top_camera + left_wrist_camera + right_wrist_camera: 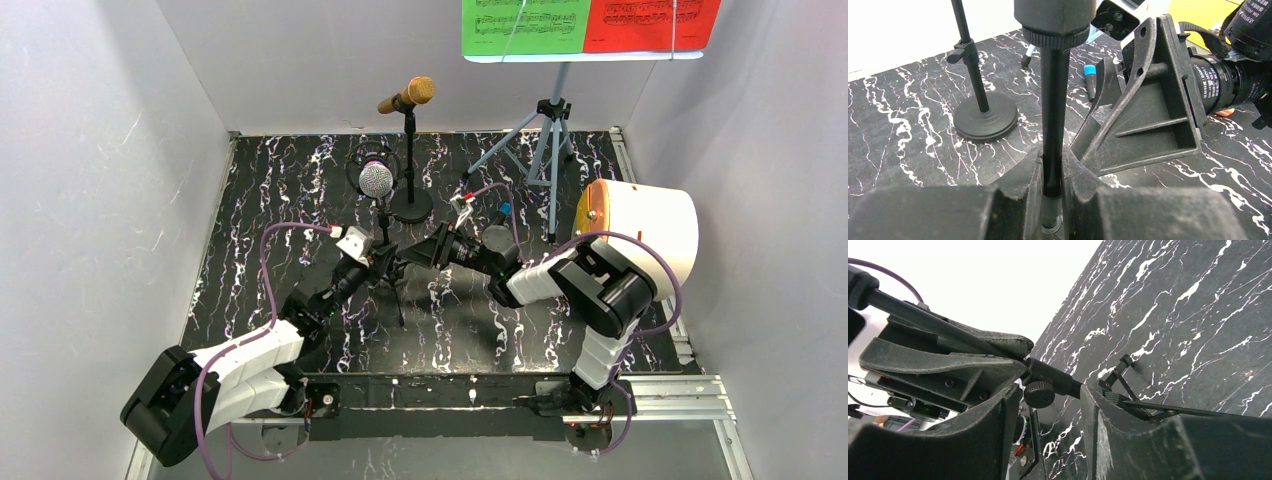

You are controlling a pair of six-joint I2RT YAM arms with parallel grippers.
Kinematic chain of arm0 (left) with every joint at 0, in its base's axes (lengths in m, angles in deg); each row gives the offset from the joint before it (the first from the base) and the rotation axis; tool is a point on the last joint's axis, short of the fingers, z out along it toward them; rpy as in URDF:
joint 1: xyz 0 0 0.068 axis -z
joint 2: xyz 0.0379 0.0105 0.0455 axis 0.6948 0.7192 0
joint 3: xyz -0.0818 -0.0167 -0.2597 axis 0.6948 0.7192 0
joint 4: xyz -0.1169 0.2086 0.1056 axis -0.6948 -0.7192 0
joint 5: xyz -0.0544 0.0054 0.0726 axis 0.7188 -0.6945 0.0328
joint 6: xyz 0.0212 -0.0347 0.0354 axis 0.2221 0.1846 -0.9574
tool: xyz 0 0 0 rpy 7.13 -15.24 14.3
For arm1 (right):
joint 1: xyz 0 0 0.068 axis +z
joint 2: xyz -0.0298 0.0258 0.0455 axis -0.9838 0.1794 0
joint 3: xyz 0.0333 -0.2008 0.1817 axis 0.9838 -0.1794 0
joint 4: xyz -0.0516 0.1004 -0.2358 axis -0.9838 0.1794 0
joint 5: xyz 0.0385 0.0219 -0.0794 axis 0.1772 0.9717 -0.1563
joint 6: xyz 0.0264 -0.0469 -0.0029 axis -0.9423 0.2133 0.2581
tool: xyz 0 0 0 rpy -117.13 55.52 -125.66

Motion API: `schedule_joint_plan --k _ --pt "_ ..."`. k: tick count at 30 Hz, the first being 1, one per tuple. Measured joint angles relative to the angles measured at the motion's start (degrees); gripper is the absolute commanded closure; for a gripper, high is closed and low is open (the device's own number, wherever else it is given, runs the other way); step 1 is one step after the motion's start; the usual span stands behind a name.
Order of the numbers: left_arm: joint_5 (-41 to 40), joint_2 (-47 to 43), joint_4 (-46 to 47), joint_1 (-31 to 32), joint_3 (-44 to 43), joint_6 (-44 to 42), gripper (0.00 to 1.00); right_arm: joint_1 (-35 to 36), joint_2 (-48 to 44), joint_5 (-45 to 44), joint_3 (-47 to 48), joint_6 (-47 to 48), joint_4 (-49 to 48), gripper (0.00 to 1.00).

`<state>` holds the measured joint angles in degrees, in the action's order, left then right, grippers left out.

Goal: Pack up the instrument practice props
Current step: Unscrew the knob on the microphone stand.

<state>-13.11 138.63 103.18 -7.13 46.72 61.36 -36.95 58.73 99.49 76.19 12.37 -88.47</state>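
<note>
Top external: the left gripper (384, 262) is clamped on the thin black mic mount (381, 225) holding the purple glitter microphone (376, 180). The gold microphone (408, 96) is just behind that mount.

Left wrist: its fingers (1018, 200) pinch the mount's pole.

Right wrist: the right gripper (1052, 400) stands partly open, straddling the mount's hub.

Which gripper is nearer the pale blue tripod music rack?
Right, narrowly. The right gripper is left of and in front of the pale blue rack; the left gripper, shut on the thin black microphone stand, is farther left.
</note>
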Motion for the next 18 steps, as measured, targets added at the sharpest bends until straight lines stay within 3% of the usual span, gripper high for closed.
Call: schedule_joint_plan --k 8,18 --pt "0.0 0.0 0.0 0.0 0.0 0.0 1.00 -0.3 1.1 1.0 0.9 -2.2 -1.4 0.56" --pt "0.0 0.0 0.0 0.0 0.0 0.0 1.00 -0.3 1.5 3.1 1.4 -1.3 -0.5 0.56"
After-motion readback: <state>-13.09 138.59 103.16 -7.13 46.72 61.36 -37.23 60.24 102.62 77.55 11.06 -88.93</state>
